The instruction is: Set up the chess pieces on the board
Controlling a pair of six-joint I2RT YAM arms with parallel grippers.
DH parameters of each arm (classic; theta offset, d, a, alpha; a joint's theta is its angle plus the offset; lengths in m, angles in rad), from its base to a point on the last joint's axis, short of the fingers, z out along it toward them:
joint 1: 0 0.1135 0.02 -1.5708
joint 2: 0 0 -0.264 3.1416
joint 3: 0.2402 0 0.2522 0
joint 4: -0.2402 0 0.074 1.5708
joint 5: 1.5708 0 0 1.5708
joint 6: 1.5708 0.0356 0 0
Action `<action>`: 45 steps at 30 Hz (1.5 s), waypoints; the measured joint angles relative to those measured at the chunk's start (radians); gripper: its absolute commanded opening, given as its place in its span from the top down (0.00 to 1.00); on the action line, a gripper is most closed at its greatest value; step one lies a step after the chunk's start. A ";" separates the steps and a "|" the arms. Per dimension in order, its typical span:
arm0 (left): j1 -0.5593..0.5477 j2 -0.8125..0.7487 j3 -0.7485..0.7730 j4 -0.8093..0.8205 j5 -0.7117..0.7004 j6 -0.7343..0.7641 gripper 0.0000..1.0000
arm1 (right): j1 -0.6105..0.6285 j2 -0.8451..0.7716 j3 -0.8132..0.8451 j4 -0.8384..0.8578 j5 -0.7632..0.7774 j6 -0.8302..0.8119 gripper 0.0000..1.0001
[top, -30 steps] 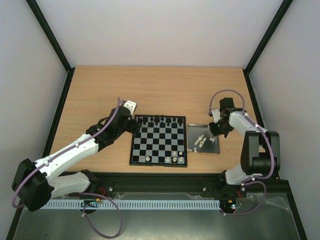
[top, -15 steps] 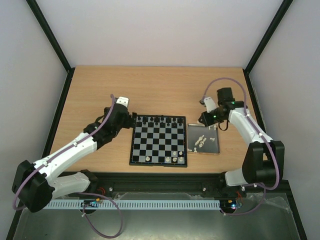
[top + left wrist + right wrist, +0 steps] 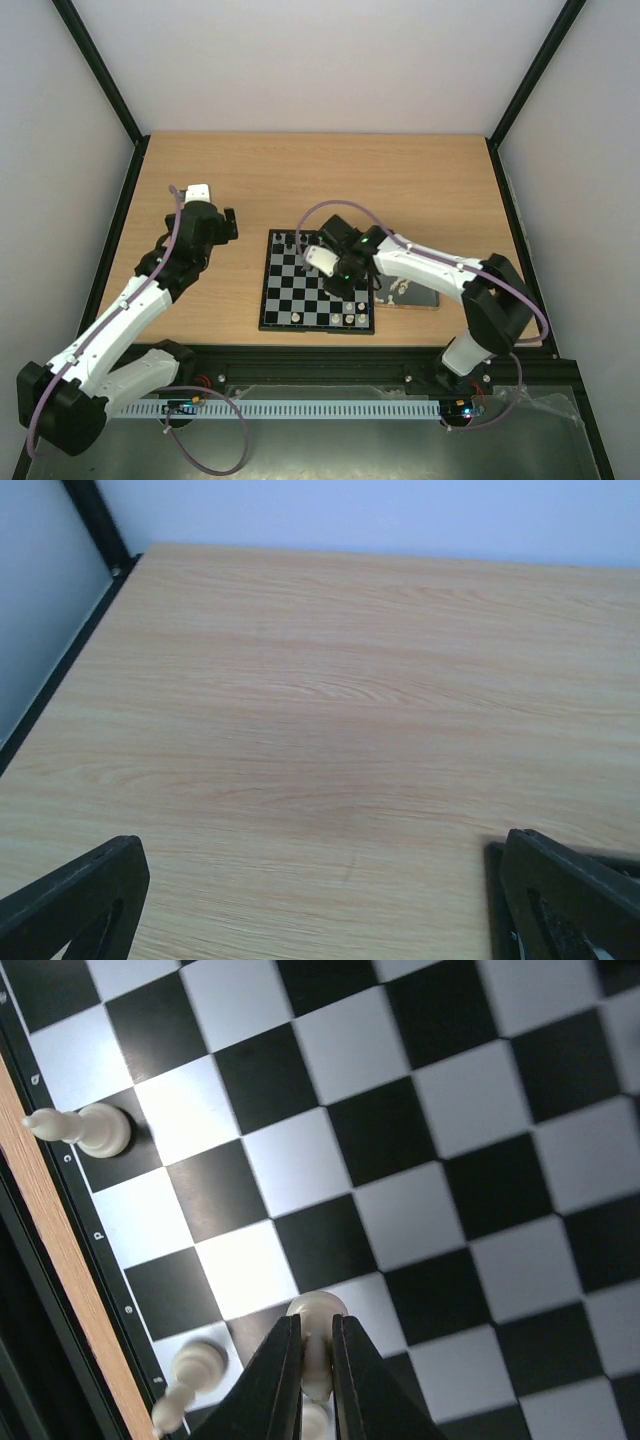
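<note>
The board (image 3: 300, 285) lies at the middle of the table, its squares filling the right wrist view (image 3: 400, 1140). My right gripper (image 3: 347, 288) hangs over the board's near right part. In the right wrist view the right gripper (image 3: 317, 1322) is shut on a cream-white chess piece (image 3: 318, 1307), held just above the squares. Two more cream pieces (image 3: 95, 1128) (image 3: 190, 1368) stand near the board's edge. A few cream pieces (image 3: 350, 318) stand on the near rows. My left gripper (image 3: 228, 225) is open over bare wood left of the board, and its fingers (image 3: 80, 900) hold nothing.
Black chess figures (image 3: 320, 240) line the board's far row. A metal tray (image 3: 425, 297) with loose cream pieces (image 3: 403, 285) sits right of the board, partly under my right arm. Black frame rails (image 3: 125, 210) run along the table's sides.
My right arm swung from the tray leftward over the board, its jaws staying shut. My left arm drew back from the board's far left corner toward the left.
</note>
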 measured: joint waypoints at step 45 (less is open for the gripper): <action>-0.448 0.600 0.287 -0.144 0.535 0.146 0.38 | -0.510 -0.459 -0.340 0.174 -0.061 0.104 0.54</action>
